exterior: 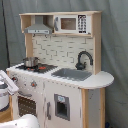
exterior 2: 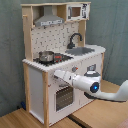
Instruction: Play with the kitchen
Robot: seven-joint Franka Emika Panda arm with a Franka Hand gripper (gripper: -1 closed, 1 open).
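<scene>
The kitchen [exterior: 65, 95] is a white and light-wood toy unit with a grey sink [exterior: 72, 74], a black faucet [exterior: 82, 59], a metal pot [exterior: 31, 61] on the stovetop, a hood [exterior: 38, 27] and a microwave [exterior: 72, 23]. In the second exterior view the kitchen [exterior 2: 35, 85] stands at the second exterior view's left. My white arm reaches in from the lower right. My gripper [exterior 2: 55, 75] is at the front panel, just above the oven door [exterior 2: 64, 95] and at the left knob. In the first exterior view my gripper [exterior: 14, 86] shows at the left edge.
A grey curtain hangs behind the kitchen. The unit stands on a wooden surface [exterior 2: 20, 120]. A cupboard door with a dark window [exterior: 61, 106] sits under the sink. A white rounded part [exterior: 22, 122] shows at the bottom of the first exterior view.
</scene>
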